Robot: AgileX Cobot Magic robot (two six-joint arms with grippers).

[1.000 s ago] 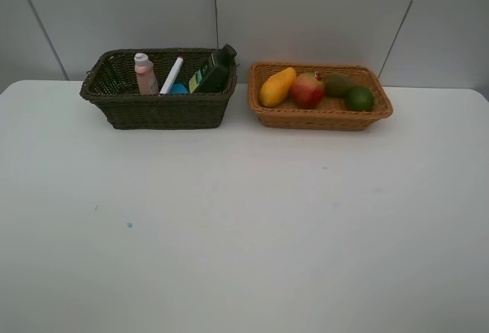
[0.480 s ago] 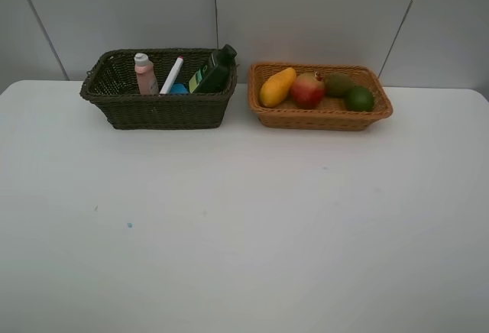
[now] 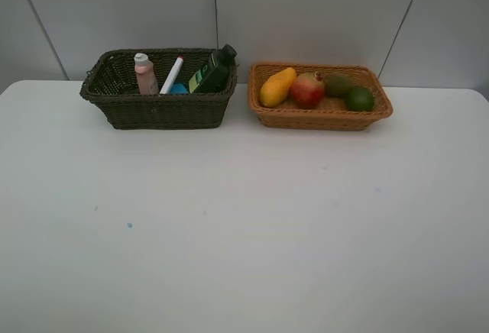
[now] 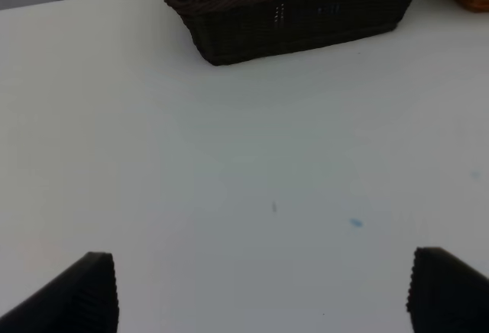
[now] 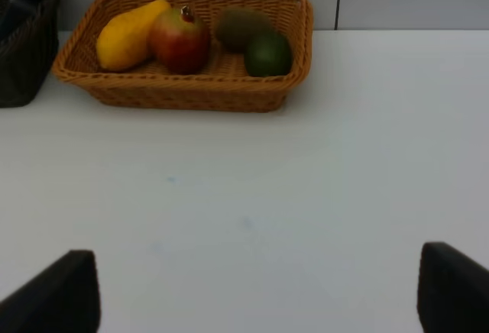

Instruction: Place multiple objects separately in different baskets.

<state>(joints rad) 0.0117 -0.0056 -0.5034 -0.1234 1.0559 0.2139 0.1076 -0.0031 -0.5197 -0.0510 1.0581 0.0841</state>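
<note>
The blue eraser [image 3: 179, 88] is mostly hidden behind the dark basket [image 3: 157, 109] wall. In both wrist views, only the fingertips [image 4: 90, 291] are seen, cut off by the edge.

At the top of the frame two baskets sit side by side on my table [image 3: 244, 226]: the deep basket [image 3: 158, 109] left holds bottles and marker, the shallow basket [image 3: 321, 117] right holds fruit.

Dark basket [image 3: 159, 108], orange-tan basket [image 3: 321, 118]
</note>
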